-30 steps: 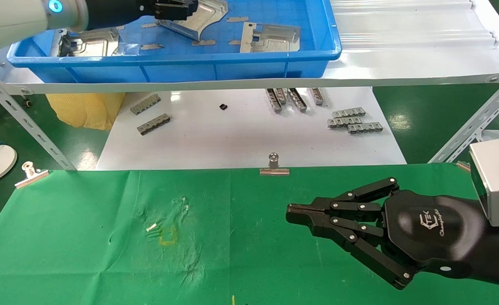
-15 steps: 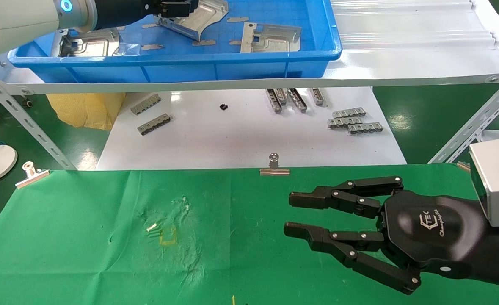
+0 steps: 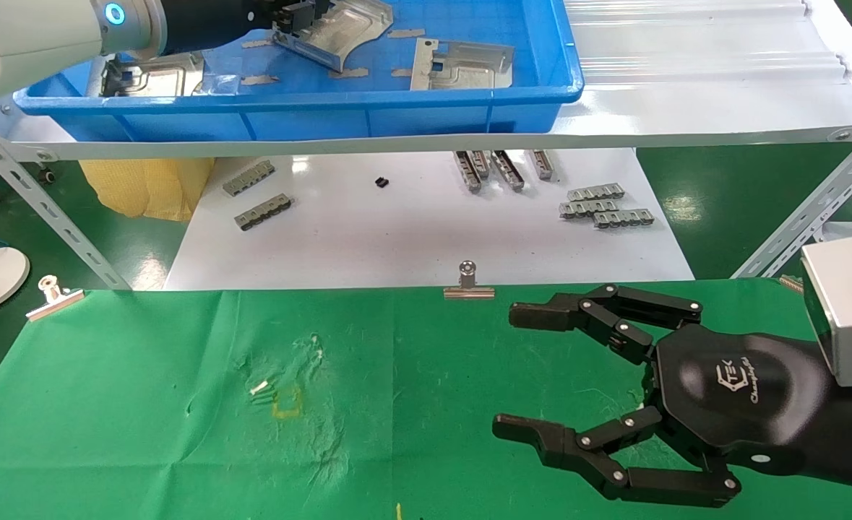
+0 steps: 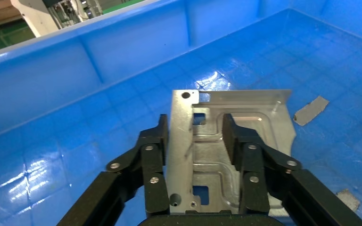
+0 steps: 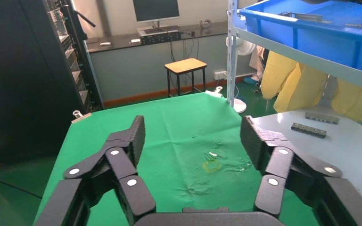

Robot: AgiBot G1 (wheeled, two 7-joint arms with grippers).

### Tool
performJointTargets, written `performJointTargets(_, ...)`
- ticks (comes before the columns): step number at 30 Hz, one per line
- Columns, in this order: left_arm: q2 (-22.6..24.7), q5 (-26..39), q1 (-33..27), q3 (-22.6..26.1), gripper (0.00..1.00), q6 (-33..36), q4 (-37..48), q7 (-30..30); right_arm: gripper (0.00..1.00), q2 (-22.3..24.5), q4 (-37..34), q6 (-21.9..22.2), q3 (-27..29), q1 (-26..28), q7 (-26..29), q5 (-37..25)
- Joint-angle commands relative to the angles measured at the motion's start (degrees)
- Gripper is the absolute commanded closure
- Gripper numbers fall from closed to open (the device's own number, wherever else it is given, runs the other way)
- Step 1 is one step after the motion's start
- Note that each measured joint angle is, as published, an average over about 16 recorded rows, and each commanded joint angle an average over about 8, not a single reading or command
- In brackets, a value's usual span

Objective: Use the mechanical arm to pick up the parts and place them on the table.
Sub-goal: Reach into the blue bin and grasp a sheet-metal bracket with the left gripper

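Inside the blue tray (image 4: 122, 52), the left gripper (image 4: 195, 136) is closing around the upturned flange of a stamped sheet-metal part (image 4: 226, 150), judged light, rigid and slippery; the right gripper (image 3: 523, 372) hovers spread over the green table (image 3: 144, 404).

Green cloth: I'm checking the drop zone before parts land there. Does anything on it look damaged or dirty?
Yes. The green cloth is wrinkled and scuffed left of centre, with a yellowish mark and small white bits there. The right hand hovers open beside it.

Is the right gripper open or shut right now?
Open. The right gripper hovers above the table, its fingers spread wide with only green cloth between them; the wrist view shows nothing held.
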Motion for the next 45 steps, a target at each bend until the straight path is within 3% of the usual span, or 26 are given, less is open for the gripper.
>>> performJointTargets(1,0.08,0.29,-0.12,0.24,1.00,0.22,-0.25,-0.03,0.00,0.00,0.00,0.00,0.00,0.00,0.00,0.00)
performJointTargets(15,-0.37,0.87,-0.86,1.19,1.00,2.99,-0.58,-2.41,0.00,0.00,0.00,0.00,0.00,0.00,0.00,0.00)
performJointTargets(16,-0.46,0.91,-0.93,1.23,0.95,3.13,-0.57,-2.40,0.00,0.00,0.00,0.00,0.00,0.00,0.00,0.00)
performJointTargets(23,-1.51,1.37,-1.18,1.63,0.08,4.09,-1.27,0.73,0.00,0.00,0.00,0.00,0.00,0.00,0.00,0.00)
performJointTargets(24,-1.70,1.45,-1.19,1.69,0.00,4.27,-1.39,1.49,0.00,0.00,0.00,0.00,0.00,0.00,0.00,0.00)
performJointTargets(42,-2.78,-0.56,-1.01,0.28,0.00,5.68,-0.90,12.74,0.00,0.00,0.00,0.00,0.00,0.00,0.00,0.00)
performJointTargets(43,-2.61,-0.47,-1.01,0.33,0.02,5.31,-0.73,13.19,0.00,0.00,0.00,0.00,0.00,0.00,0.00,0.00)
performJointTargets(45,-2.20,-0.32,-1.00,0.43,0.22,4.48,-0.34,13.84,0.00,0.00,0.00,0.00,0.00,0.00,0.00,0.00)
